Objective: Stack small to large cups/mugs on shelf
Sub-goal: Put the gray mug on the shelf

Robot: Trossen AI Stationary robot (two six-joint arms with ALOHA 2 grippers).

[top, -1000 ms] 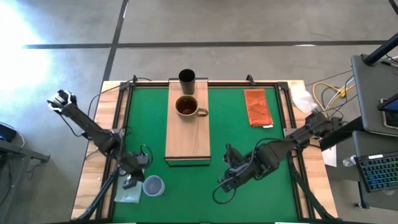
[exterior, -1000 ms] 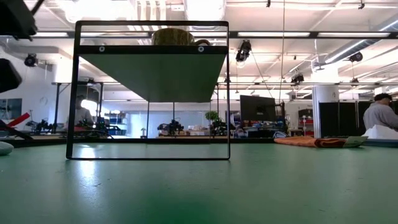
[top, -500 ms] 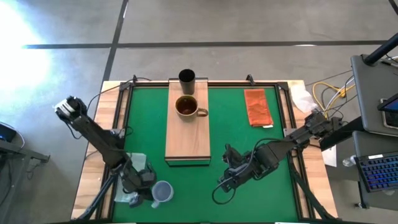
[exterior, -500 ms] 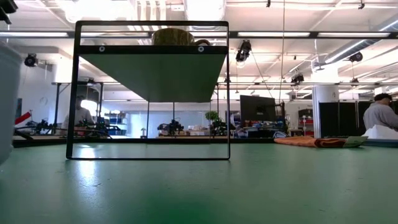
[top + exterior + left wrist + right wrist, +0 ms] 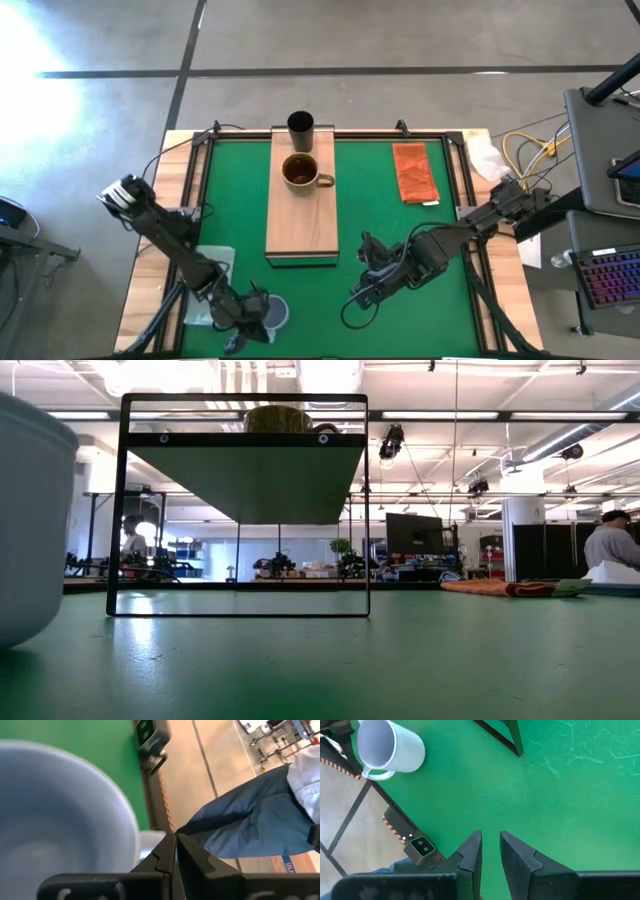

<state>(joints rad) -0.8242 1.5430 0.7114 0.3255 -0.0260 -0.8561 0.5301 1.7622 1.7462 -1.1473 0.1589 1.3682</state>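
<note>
The pale blue-grey mug (image 5: 273, 312) is near the table's front edge, left of centre, about upright; it fills the low view's left side (image 5: 30, 520). My left gripper (image 5: 247, 320) is beside it on the left, shut and empty, pushing against it. The light-wood shelf (image 5: 300, 215) stands on a black frame in mid-table. The brown mug (image 5: 300, 172) stands on the shelf, and the black cup (image 5: 300, 125) stands at its far end. My right gripper (image 5: 360, 292) waits open and empty above the green mat, right of the shelf's near end. My left gripper is shut at the mug's handle (image 5: 150, 842), which runs from the mug's wall in behind my fingers (image 5: 162, 857). The fingers come slanting down from the table's left side. They hide the place of contact. Whether the mug's base (image 5: 15, 640) touches the mat, I cannot tell.
An orange-brown cloth (image 5: 414, 172) lies at the far right of the mat. A clear plastic bag (image 5: 205, 262) lies under my left arm. A person in blue trousers (image 5: 250, 820) stands just beyond the table's front edge. Open green mat lies between the shelf and both grippers.
My left gripper has gone toward the table's near edge and to the right, and the pale mug has gone with it, staying about upright. In the low view the mug has come in from the left and grown large.
</note>
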